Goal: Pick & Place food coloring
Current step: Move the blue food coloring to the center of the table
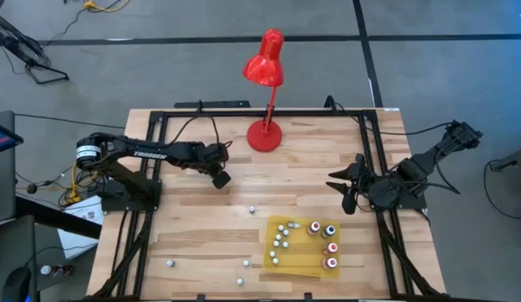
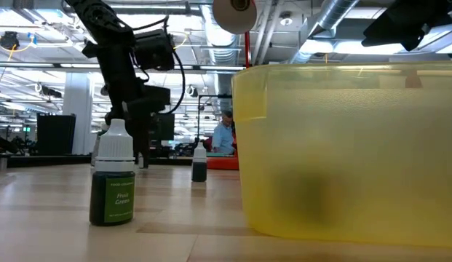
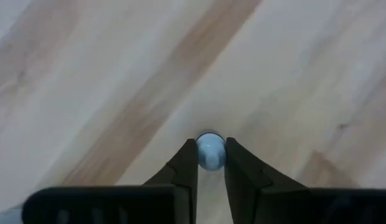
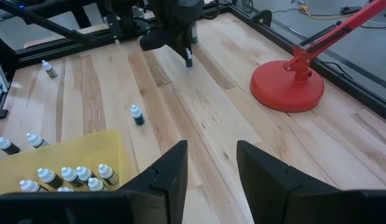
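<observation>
The food coloring bottles are tiny, with pale caps. Several stand in the yellow tray [image 1: 304,252], near its left side [image 4: 68,176]. Others stand loose on the wood: one mid-table [image 1: 252,210], one green bottle [image 2: 113,178] close to the low camera, and two more near the front edge [image 1: 170,263]. My left gripper [image 1: 220,177] is over the table's middle left, pointing down and shut on one bottle [image 3: 210,151]. My right gripper [image 4: 211,155] hangs open near the table's right side, beyond the tray's far right corner, and touches nothing. My left gripper pinches a bottle's pale cap [image 3: 210,149] between its two fingertips, coming from above and pointing down. The cap hides the bottle's body beneath it. I cannot tell whether the bottle stands on the wood or is lifted clear.
A red desk lamp stands with its round base [image 1: 264,134] at the table's far middle, its shade [image 1: 265,60] reaching beyond the far edge. Black frame rails [image 1: 373,159] run along the table's sides. A loose bottle stands on the wood between the left gripper and the tray.
</observation>
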Robot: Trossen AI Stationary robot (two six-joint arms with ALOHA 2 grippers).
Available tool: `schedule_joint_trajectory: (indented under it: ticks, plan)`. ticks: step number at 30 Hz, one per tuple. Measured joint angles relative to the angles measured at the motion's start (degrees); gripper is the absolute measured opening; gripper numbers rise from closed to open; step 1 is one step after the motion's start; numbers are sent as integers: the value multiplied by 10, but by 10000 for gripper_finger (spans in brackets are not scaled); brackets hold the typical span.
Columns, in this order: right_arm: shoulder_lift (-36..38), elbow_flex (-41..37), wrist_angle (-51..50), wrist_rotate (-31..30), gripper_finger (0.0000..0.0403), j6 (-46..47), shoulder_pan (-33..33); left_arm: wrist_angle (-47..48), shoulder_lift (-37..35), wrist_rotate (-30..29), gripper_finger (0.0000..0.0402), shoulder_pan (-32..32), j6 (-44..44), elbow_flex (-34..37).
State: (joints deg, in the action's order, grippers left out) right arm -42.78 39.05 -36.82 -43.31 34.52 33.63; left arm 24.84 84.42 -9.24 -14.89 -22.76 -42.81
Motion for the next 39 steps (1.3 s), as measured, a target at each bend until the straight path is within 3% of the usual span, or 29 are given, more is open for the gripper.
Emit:
schedule_joint_trajectory:
  ticks: [15, 25, 29, 39]
  plan:
    - [0, 0, 0, 0, 129, 0, 0, 25, 1, -52, 52, 54, -3, -43]
    - [0, 0, 0, 0, 129, 0, 0, -94, 3, -8, 52, 91, 1, -44]
    - [0, 0, 0, 0, 129, 0, 0, -107, 48, 0, 52, 104, 3, -68]
    - [0, 0, 0, 0, 129, 0, 0, -50, 197, 20, 52, 141, 71, -222]
